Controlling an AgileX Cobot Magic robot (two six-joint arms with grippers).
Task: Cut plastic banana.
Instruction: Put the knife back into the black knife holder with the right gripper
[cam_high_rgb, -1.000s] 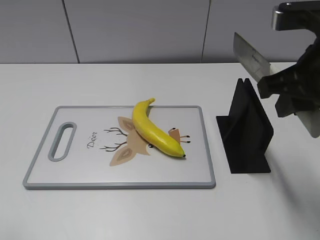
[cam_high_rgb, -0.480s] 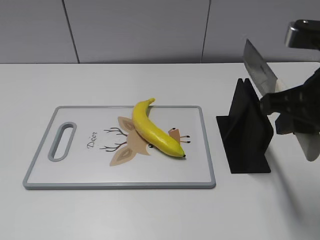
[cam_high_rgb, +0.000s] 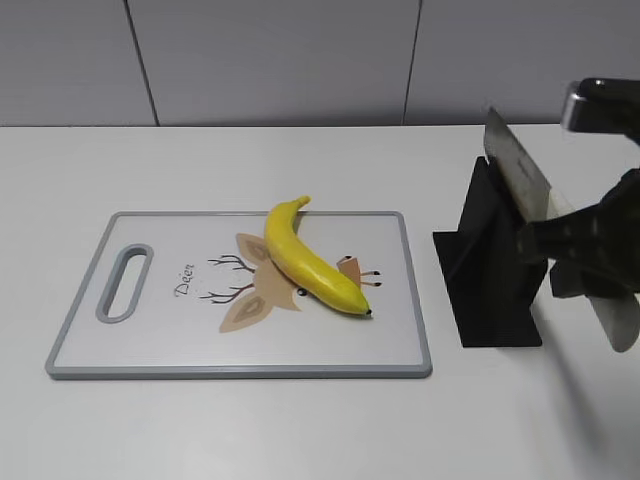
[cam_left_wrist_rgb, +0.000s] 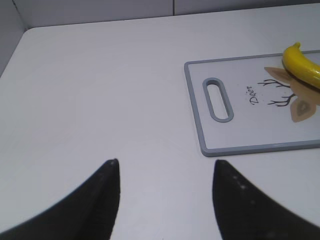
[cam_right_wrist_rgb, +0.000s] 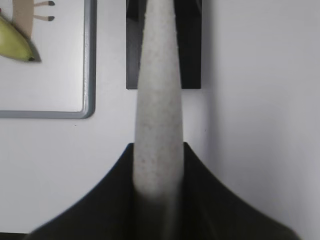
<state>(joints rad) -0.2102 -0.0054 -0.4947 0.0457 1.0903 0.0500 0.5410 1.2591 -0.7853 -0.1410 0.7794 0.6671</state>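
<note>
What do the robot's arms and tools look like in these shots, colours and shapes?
Both tools are matte black. The left tool shows two broad curved fingers tapering to blunt points, with faint tiny dots on the right finger. The right tool is blocky and angular, with a silvery metallic piece above it. No cables, sleeves or printed markings are visible.

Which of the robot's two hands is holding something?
The right hand, at the right edge beside the black knife stand, grips a knife by its pale handle. The left hand hangs open over bare table, holding nothing.
</note>
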